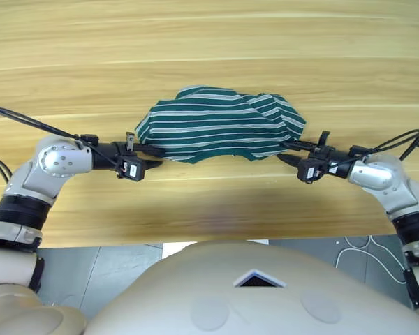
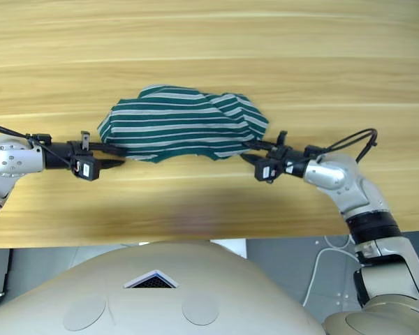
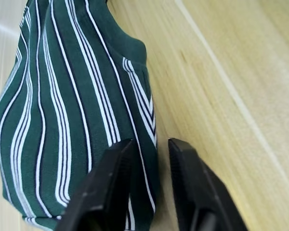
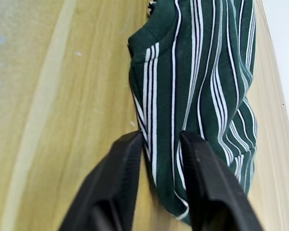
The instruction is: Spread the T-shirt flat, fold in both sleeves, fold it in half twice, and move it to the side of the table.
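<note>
Lying on the wooden table [image 1: 209,42], the green striped T-shirt [image 1: 216,125] is bunched. Its left edge is between the left gripper's closing fingers, its right edge between the right gripper's.

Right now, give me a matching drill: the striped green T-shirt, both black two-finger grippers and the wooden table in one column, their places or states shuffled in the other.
Things
1. dark green white-striped T-shirt
2. black two-finger left gripper
3. black two-finger right gripper
4. pale wooden table

Places or states
a. still closing on the shirt's edge, robot's right side
b. light wood grain, carries the cloth
c. bunched in a heap, not spread flat
d. still closing on the shirt's edge, robot's left side

Pairs: 1-c, 2-d, 3-a, 4-b
</note>
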